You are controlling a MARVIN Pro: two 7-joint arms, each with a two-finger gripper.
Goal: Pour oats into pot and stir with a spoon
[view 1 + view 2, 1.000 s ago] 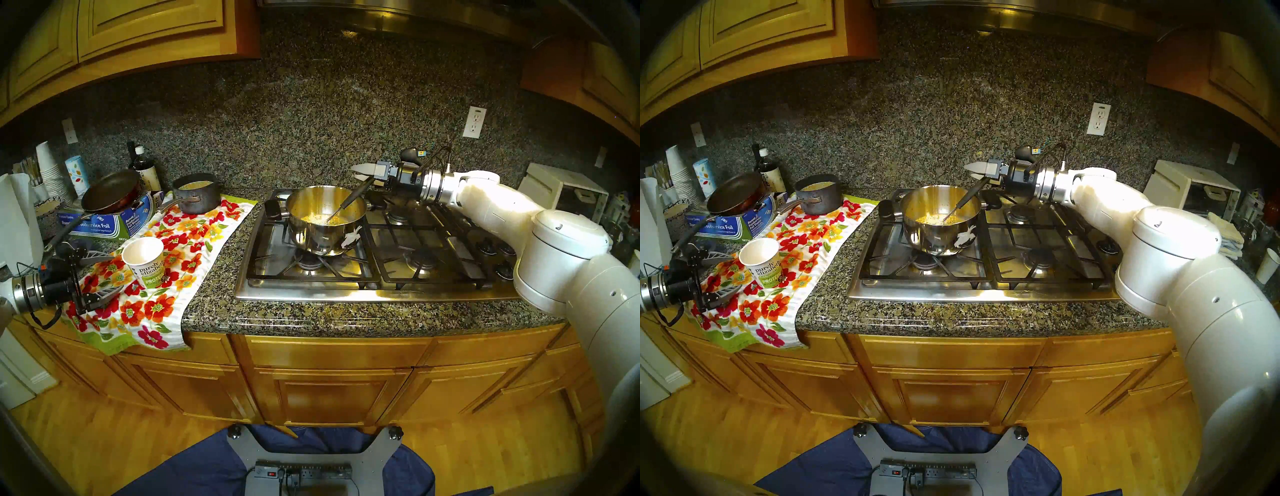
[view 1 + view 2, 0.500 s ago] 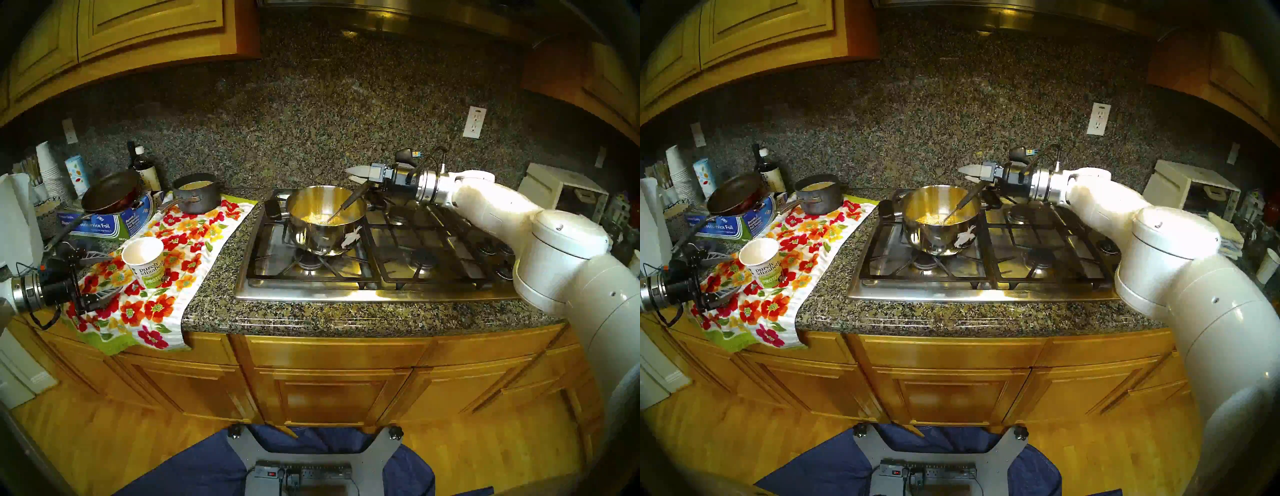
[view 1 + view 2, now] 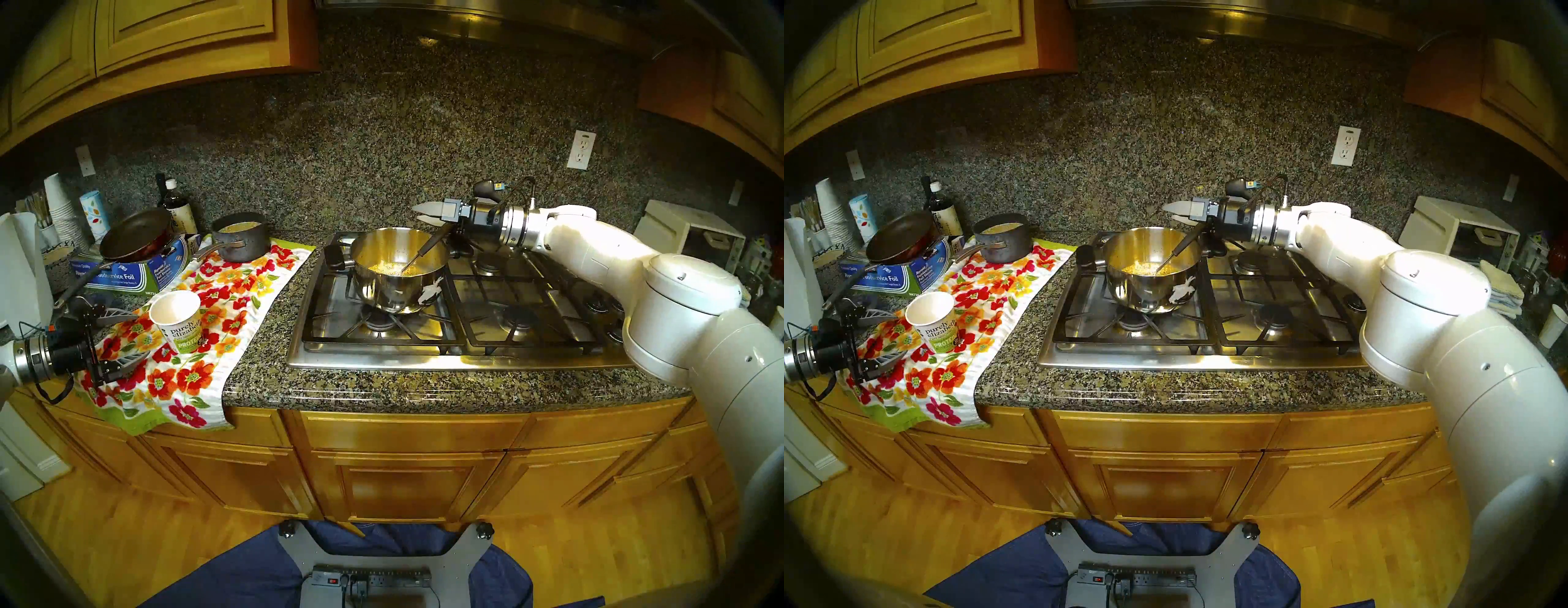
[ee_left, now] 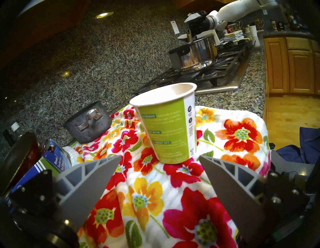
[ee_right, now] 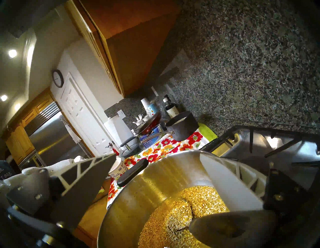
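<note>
The pot sits on the stove's front-left burner, oats inside. The spoon leans on its right rim, bowl among them. The right hand hovers above, released; the left hand gapes empty beside the paper cup.

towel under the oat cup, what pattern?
White dish towel printed with red, orange and yellow flowers and green leaves; clearest in the left wrist view.

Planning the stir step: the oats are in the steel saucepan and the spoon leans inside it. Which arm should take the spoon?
Right. The right gripper hangs open just above the large silver spoon's dark handle at the shiny steel saucepan. The left gripper is open over the floral towel, far from it.
</note>
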